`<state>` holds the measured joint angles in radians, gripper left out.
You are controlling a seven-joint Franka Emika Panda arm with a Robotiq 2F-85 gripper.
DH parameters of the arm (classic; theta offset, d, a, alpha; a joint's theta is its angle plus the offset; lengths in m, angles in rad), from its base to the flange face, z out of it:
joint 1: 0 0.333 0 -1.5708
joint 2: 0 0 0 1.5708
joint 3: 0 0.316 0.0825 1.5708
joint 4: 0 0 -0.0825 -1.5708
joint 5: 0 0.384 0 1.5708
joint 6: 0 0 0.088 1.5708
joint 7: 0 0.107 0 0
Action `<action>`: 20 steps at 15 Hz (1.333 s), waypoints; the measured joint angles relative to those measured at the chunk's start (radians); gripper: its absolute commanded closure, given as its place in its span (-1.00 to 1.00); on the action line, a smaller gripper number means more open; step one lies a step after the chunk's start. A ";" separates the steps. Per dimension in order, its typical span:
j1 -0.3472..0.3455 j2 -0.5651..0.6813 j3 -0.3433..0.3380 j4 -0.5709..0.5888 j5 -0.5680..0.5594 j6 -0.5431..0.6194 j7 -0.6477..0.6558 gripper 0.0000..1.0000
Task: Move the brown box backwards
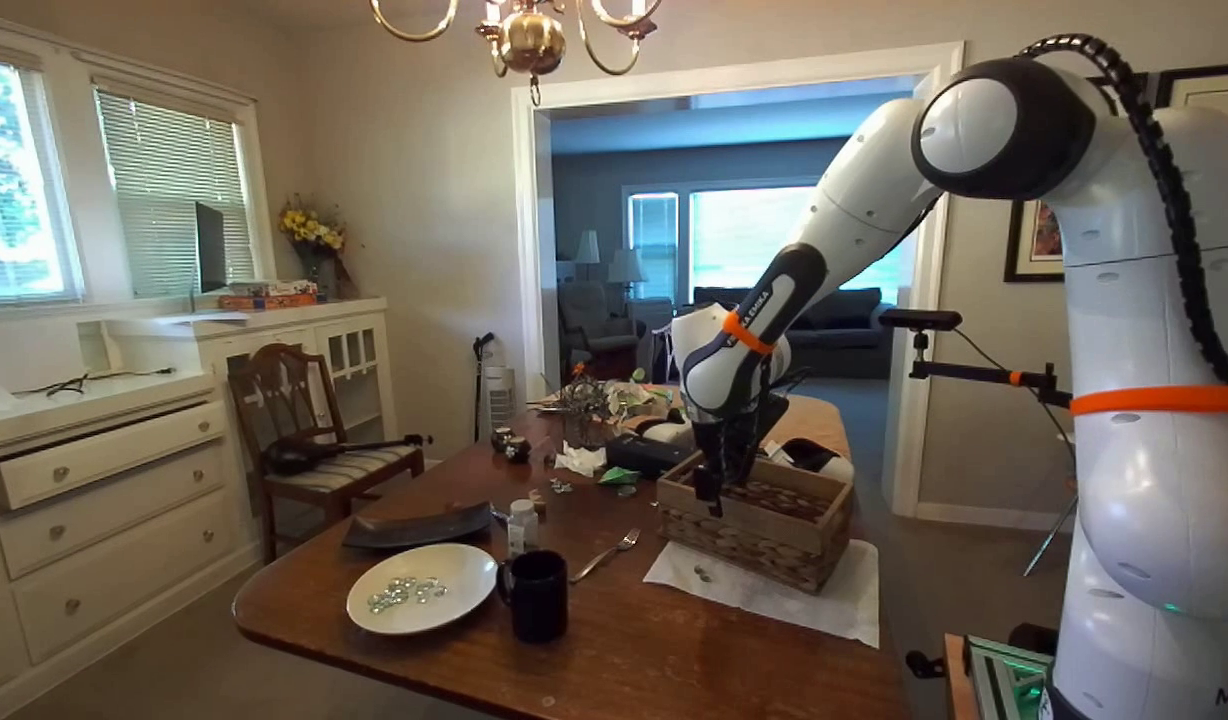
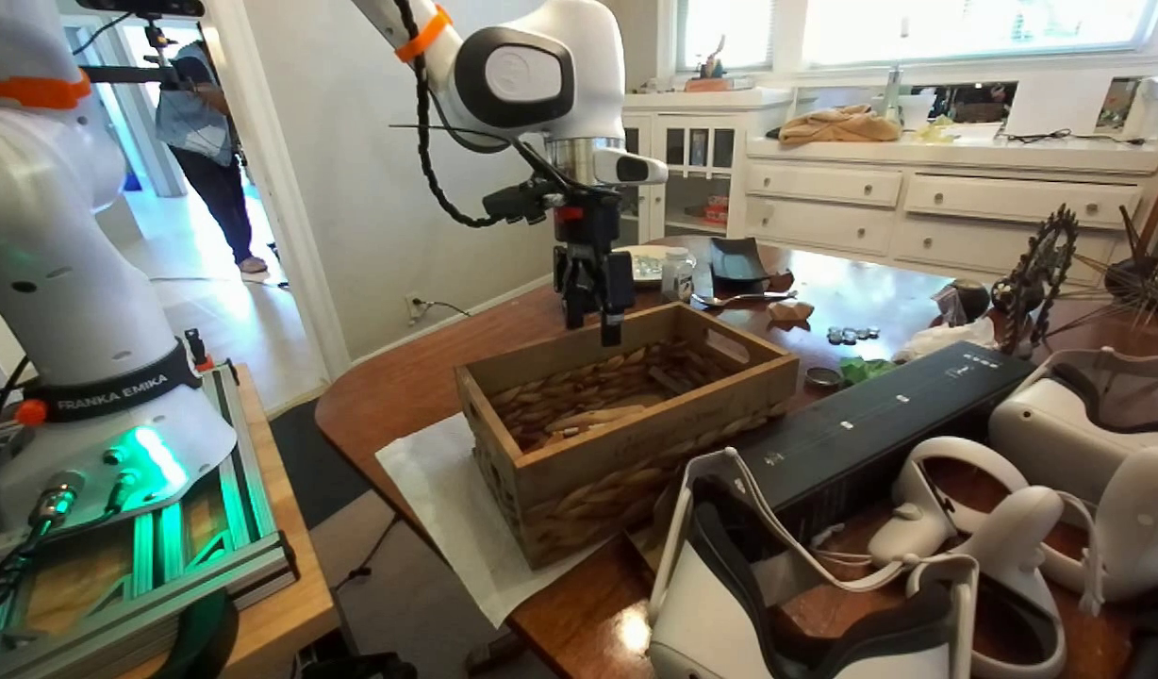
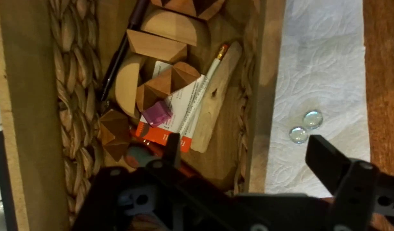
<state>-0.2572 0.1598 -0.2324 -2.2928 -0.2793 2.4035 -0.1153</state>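
So the box (image 2: 626, 476) is sitting on the surface (image 1: 674, 670), partly on a paper towel (image 1: 849, 605), near the edge on the side of the robot's base (image 2: 79, 443). The fingers (image 3: 325, 163) are spread wide and loose, pointing down around one of its long walls: in the wrist view one is over the inside, its mate is over the paper towel, and the wall is between them. Can't tell if either one actually touches the wood.

Inside the box there's a pencil (image 3: 213, 71), a dark pen (image 3: 115, 64), a card (image 3: 181, 106) with a red-orange end, a knotty stick (image 3: 211, 112), several wooden blocks (image 3: 158, 46) and a little purple cube (image 3: 157, 113) (well, cube-ish, it's kinda dim in there). Two glass beads (image 3: 313, 119) lie on the paper towel just outside the wall.

In an exterior view, a long black case (image 2: 890, 415) lies just beside the box's opposite long side, with a white headset (image 2: 692, 622) near the corner.

Well apart from all that is a plate (image 1: 464, 575) with more glass beads (image 1: 404, 590) on it. A black mug (image 1: 541, 600) stands right next to it, and a fork (image 1: 606, 556) lies between mug and box.
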 measured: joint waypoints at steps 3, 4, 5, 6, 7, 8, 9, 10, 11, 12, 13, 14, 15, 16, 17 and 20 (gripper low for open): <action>0.012 0.041 0.006 0.025 0.025 0.000 0.025 -0.01; 0.015 0.044 0.009 0.025 0.028 0.001 0.035 0.16; 0.018 0.045 0.010 0.025 0.032 0.002 0.042 0.30; 0.020 0.044 0.010 0.025 0.036 0.003 0.048 0.48; 0.021 0.044 0.011 0.025 0.040 0.005 0.055 0.61; 0.021 0.042 0.010 0.025 0.046 0.007 0.059 0.79; 0.021 0.039 0.008 0.025 0.051 0.010 0.063 0.92; 0.021 0.036 0.006 0.025 0.056 0.012 0.066 1.00; 0.019 0.033 0.002 0.025 0.061 0.015 0.071 0.97; 0.018 0.031 0.001 0.024 0.070 0.021 0.071 0.93; 0.018 0.030 -0.001 0.021 0.077 0.026 0.080 0.94; 0.018 0.030 -0.001 0.018 0.077 0.030 0.094 0.93; 0.019 0.029 -0.002 0.016 0.077 0.030 0.110 0.93; 0.019 0.025 -0.005 0.014 0.074 0.030 0.125 0.93; 0.020 0.019 -0.009 0.010 0.068 0.030 0.138 0.93; 0.023 -0.034 -0.021 -0.010 -0.003 0.027 0.144 0.93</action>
<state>-0.2347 0.1255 -0.2538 -2.3032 -0.2824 2.4303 0.0292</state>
